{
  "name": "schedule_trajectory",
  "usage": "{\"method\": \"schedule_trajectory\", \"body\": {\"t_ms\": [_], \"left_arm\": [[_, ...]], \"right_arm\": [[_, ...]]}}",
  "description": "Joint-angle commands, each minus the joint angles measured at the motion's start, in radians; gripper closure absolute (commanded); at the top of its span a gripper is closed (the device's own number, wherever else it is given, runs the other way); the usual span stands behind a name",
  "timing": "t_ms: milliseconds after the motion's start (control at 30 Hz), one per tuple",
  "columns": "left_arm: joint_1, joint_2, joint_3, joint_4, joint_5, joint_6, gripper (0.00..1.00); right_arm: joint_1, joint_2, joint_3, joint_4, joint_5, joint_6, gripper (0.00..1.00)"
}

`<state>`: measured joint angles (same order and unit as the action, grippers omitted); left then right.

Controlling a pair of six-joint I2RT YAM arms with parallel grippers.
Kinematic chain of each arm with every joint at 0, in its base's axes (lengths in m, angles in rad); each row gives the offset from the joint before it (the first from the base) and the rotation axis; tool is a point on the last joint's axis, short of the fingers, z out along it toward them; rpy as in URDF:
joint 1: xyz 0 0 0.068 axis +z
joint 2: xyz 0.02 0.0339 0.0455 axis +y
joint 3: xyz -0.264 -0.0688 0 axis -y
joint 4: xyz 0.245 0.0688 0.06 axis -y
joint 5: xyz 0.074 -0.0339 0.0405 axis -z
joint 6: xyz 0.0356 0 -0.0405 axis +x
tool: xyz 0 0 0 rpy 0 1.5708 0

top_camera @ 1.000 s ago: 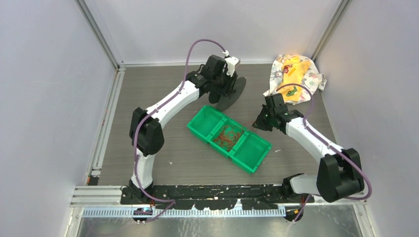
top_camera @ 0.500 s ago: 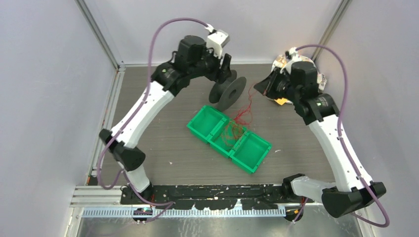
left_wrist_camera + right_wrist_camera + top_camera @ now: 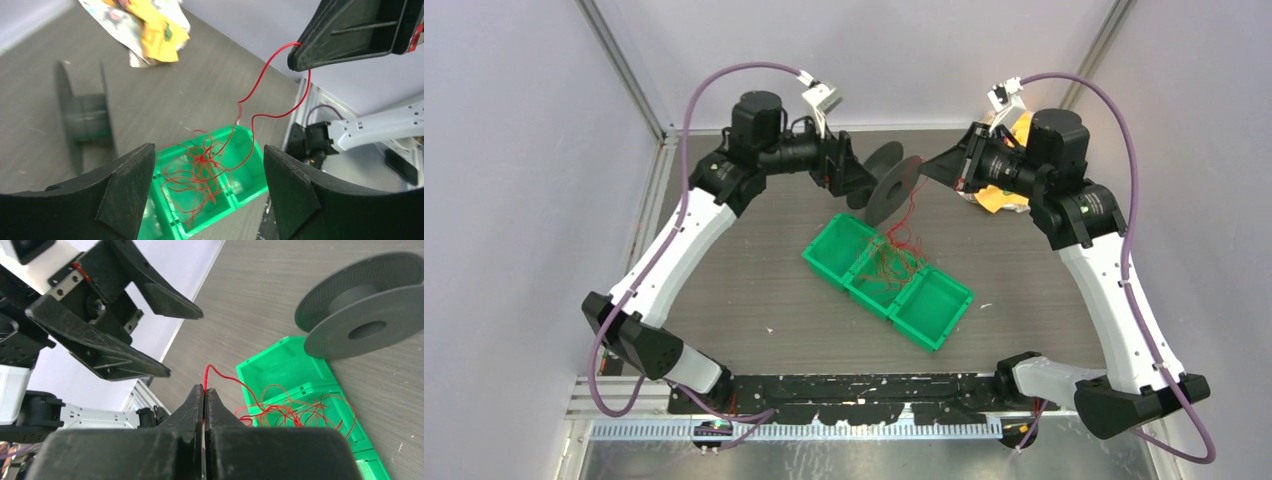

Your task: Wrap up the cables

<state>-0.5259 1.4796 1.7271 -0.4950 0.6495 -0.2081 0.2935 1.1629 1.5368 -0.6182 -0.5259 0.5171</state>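
Note:
The cables are thin red wires, tangled over the middle compartment of a green three-part tray. One strand rises to my right gripper, which is shut on it partway along, above the table. In the right wrist view the strand leaves the closed tips and runs down to the tangle. The black spool stands on the table behind the tray. My left gripper is open and empty, just left of the spool, facing the right gripper. Its wrist view shows the tangle between its fingers and the spool to the left.
A crumpled patterned cloth lies at the back right, mostly behind the right arm; it also shows in the left wrist view. Grey walls and aluminium rails enclose the table on three sides.
Both arms have risen and their grippers now face each other over the spool. The right gripper has pulled a red strand up out of the tray. The spool has stayed put.

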Motion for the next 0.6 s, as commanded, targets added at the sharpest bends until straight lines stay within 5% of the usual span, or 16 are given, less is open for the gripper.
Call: {"method": "schedule_trajectory", "body": {"t_ms": [0,567], "left_arm": [[-0.034,-0.01,-0.065,0.149,0.116,-0.034,0.2],[-0.155,0.031,-0.204,0.39,-0.106,-0.064,0.31]], "right_arm": [[0.003,0.002,-0.032,0.02,-0.091,0.004,0.99],[0.003,0.005,-0.072,0.063,-0.155,0.05,0.99]]}}
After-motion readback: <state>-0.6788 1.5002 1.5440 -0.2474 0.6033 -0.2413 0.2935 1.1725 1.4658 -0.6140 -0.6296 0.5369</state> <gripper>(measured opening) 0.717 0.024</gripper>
